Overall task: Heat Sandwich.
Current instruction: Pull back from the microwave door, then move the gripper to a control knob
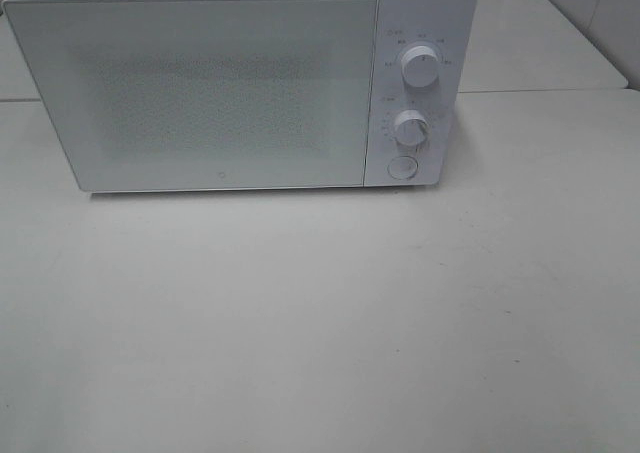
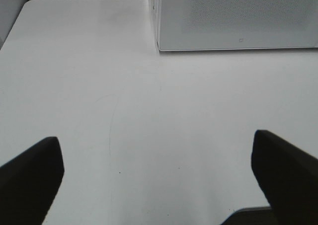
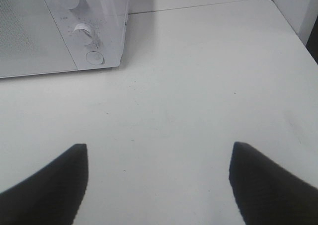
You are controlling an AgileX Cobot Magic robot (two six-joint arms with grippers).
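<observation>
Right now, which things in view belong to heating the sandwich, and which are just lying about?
For the job: microwave, door shut; upper knob; lower knob; round button; left pincer, right pincer, both open.
Just there: white table. No sandwich in view.

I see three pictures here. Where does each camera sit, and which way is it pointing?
Exterior high: mounted up above, looking down at the front of the microwave and the table; no part of the robot shows.
Left wrist: on the left arm, low over the table, facing the microwave's door-end corner; the open left hand shows.
Right wrist: on the right arm, facing the microwave's knobs; the open right hand shows.
Shared: all three see the microwave and table; the high and right wrist views both show the knobs.
</observation>
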